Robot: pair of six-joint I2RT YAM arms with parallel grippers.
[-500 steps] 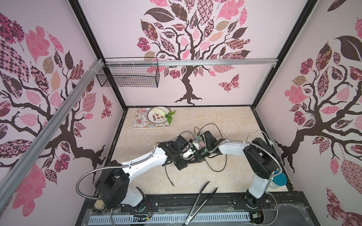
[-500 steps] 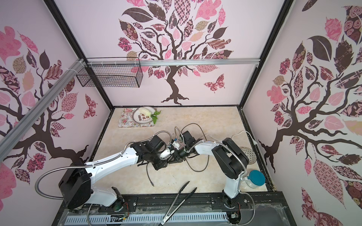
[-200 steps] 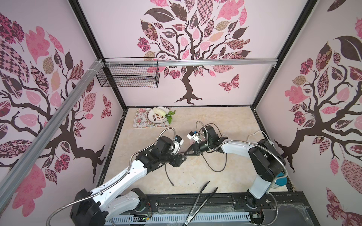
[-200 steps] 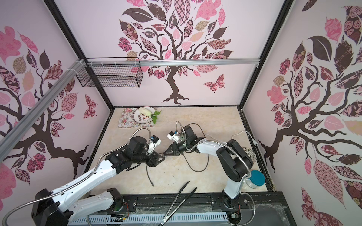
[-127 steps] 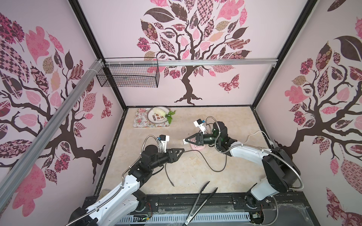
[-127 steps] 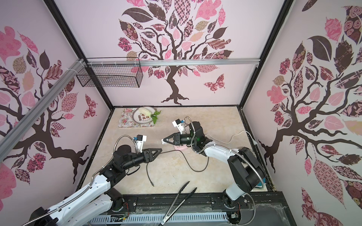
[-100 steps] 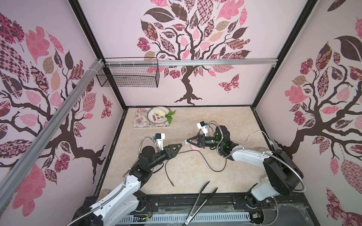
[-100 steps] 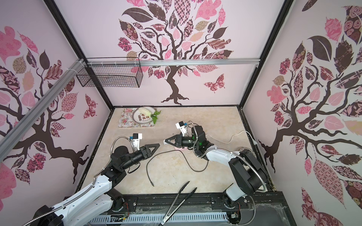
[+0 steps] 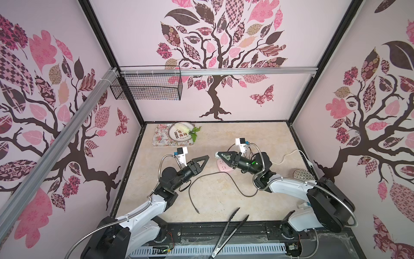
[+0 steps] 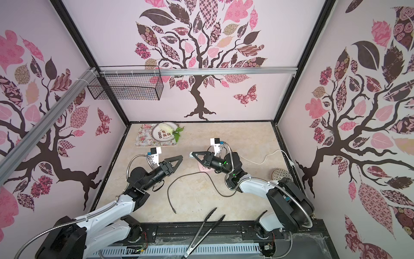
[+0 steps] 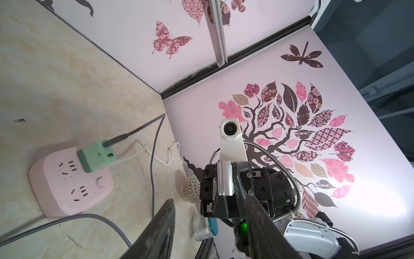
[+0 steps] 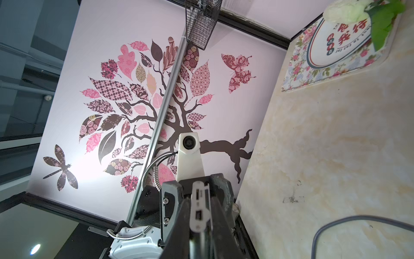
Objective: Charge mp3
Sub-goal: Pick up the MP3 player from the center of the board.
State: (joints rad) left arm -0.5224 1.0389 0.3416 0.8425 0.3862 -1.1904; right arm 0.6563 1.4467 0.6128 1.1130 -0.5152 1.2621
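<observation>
Pale pink walls (image 9: 246, 107) carry pink-and-brown tree decals; a black wire basket (image 9: 145, 89) hangs from a silver rail (image 9: 246, 72) above the beige marbled bench (image 9: 235, 134).

Narrow open gap between left gripper (image 9: 206, 157), right gripper (image 9: 220, 154) tips. Grey cable (image 9: 189, 190) loops over centre floor (image 9: 215, 192). Pink power strip (image 9: 221, 166) below right gripper. Tongs (image 9: 230, 224) lie at front edge. Far-middle floor free.

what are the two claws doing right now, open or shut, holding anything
left claw: open, holding nothing
right claw: shut on the mp3
</observation>
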